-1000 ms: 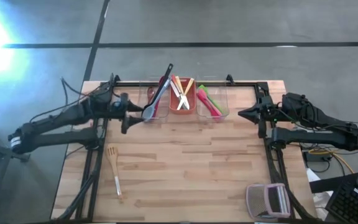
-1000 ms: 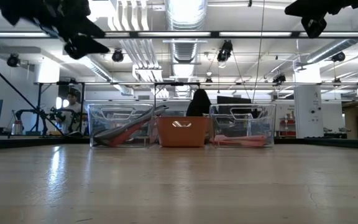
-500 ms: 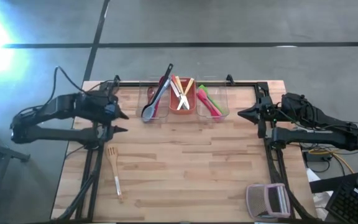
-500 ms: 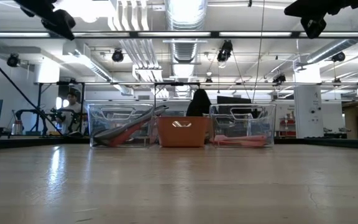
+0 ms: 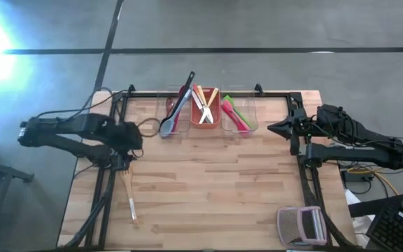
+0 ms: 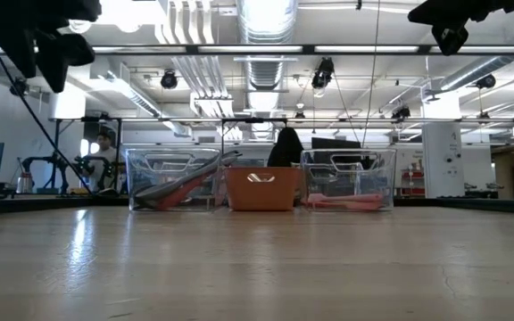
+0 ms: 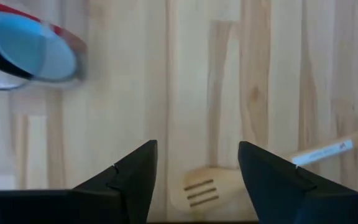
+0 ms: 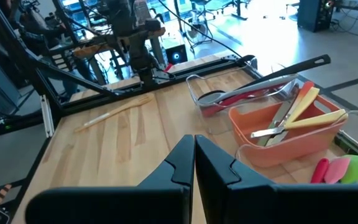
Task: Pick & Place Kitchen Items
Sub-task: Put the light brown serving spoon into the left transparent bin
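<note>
Left claw point(image 5: 127, 158): hanging over the left part of the worktop point(image 5: 215, 196), directly above the head of the wooden spatula point(image 5: 128, 189); its two fingers are standing spread apart and holding nothing.
Left wrist view: showing what the overhead picture is hiding, namely the slotted head of the spatula point(image 7: 207, 186) lying flat on the boards between the spread fingers point(image 7: 132, 171), with a printed label on its handle.
Wooden spatula: lying alone at the left, handle running toward the near edge, well apart from the bins.
Right claw point(image 8: 194, 155): waiting at the far right of the worktop, its fingers pressing together with no gap and gripping nothing.
Left clear bin point(image 5: 176, 112): sitting at the far edge, holding a grey spoon point(image 5: 166, 127) and long black utensils leaning out over its rim.
Red bin point(image 5: 206, 108): sitting just right of it, holding pale wooden sticks point(image 8: 321, 118) and metal pieces, which the right wrist view is showing most plainly.
Right clear bin point(image 5: 240, 112): holding pink and green silicone spatulas point(image 5: 235, 113).
Low view: showing the three bins in a row across the far edge, with a person sitting in the room behind them.
Grey-and-pink gadget point(image 5: 302, 224): resting at the near right corner.
</note>
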